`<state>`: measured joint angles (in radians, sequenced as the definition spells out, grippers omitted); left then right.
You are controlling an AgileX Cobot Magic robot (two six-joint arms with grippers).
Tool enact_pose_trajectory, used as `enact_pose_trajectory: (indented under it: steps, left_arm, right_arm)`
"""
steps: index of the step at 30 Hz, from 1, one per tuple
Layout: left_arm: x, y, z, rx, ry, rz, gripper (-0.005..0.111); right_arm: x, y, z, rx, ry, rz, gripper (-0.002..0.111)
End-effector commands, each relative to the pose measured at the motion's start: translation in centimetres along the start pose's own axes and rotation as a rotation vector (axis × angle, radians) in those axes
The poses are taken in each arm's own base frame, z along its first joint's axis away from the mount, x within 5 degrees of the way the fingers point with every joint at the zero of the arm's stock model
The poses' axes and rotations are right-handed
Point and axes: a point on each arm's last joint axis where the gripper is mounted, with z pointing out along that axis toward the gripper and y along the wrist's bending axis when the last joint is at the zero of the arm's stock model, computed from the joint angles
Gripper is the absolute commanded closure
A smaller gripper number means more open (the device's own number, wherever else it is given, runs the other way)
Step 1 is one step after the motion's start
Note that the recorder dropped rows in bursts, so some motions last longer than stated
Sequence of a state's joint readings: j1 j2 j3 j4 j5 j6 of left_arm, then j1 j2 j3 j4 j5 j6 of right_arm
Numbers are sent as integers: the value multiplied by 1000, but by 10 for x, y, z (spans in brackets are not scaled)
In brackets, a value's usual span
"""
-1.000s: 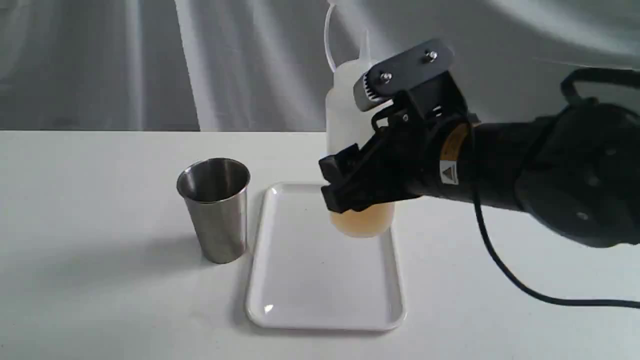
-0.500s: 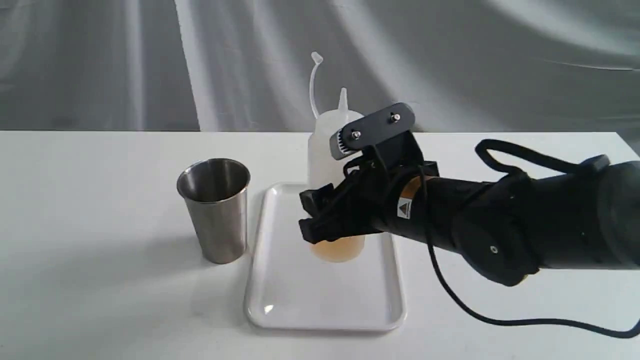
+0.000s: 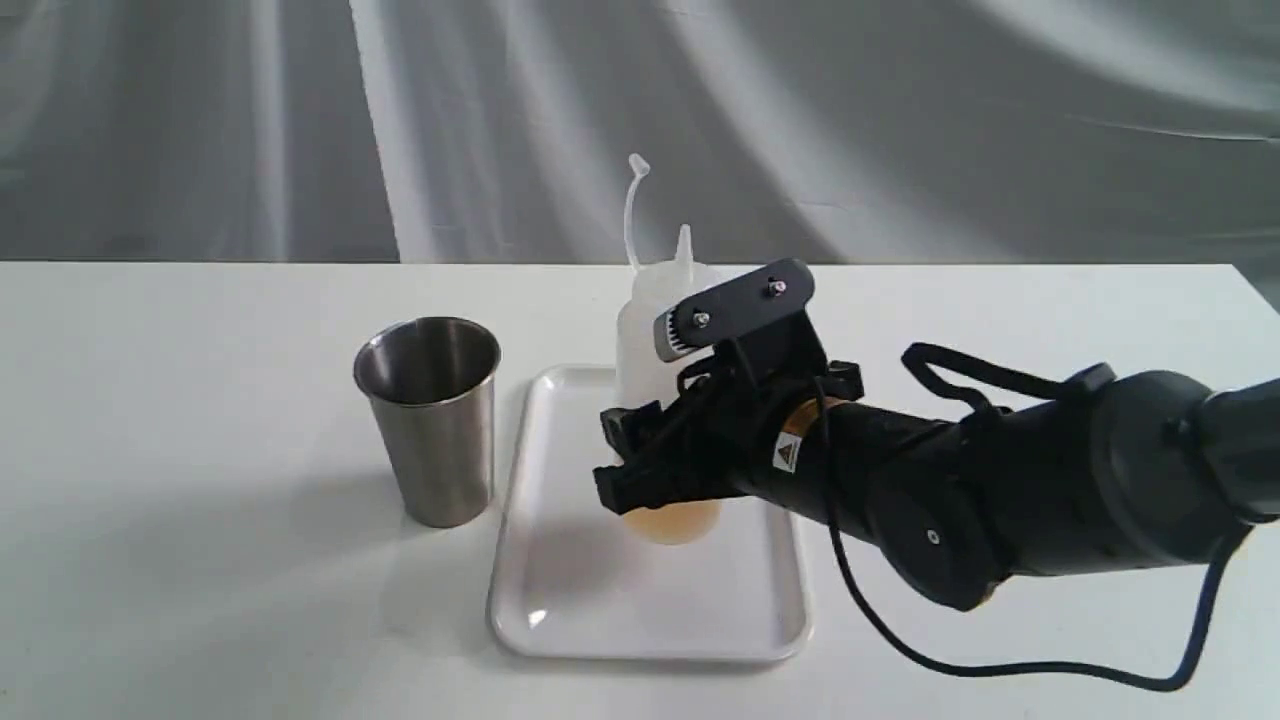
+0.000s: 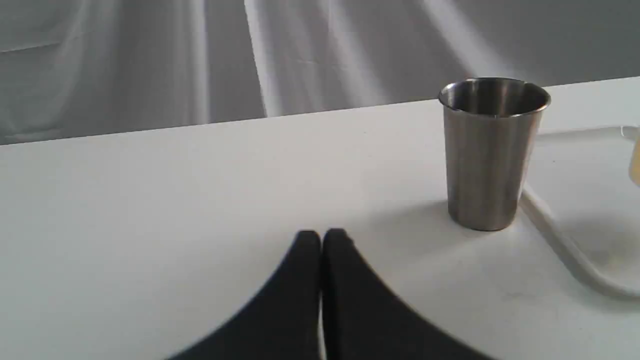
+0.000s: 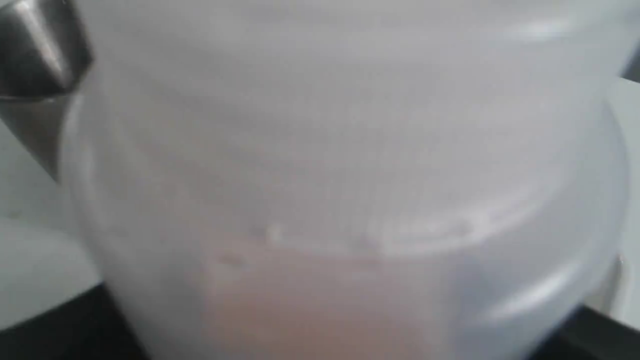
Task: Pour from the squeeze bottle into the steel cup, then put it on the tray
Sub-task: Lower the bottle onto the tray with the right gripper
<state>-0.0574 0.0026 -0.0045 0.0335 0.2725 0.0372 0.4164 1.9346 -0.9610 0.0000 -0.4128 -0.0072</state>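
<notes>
While clamped low in right gripper (image 3: 615, 462), upright against spills: squeeze bottle (image 3: 650, 340), at or just above tray (image 3: 600, 600) middle. Beside tray's left edge, on worktop (image 3: 200, 400): steel cup (image 3: 435, 430). Idle, pressed together: left gripper (image 4: 321, 237).

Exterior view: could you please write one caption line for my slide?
Right gripper holds the squeeze bottle upright over the tray, with the steel cup beside the tray; touchdown unclear.

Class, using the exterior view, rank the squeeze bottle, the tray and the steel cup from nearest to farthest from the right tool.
1. squeeze bottle: gripped in the right tool, upright.
2. tray: just beneath the bottle and tool.
3. steel cup: beside the tray's left edge, clear of the tool.
</notes>
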Motion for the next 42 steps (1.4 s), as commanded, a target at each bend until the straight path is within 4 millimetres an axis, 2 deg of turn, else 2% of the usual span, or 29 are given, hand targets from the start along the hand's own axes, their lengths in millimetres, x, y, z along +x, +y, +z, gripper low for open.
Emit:
enact_pose_trajectory:
  steps: [1, 13, 31, 36, 42]
  left_arm:
    - [1, 0, 0, 6, -5, 0, 107]
    - [1, 0, 0, 6, -5, -3, 107]
    - [1, 0, 0, 6, -5, -4, 107]
    - [1, 0, 0, 6, -5, -4, 107]
    - [1, 0, 0, 6, -5, -2, 107]
  right_arm:
    - [-5, -4, 1, 20, -43, -11, 92]
    - [7, -4, 6, 19, 14, -10, 92]
    - [13, -3, 6, 4, 88, -42, 92]
    - [13, -3, 6, 4, 88, -42, 77]
    - [13, -3, 5, 4, 85, -42, 39]
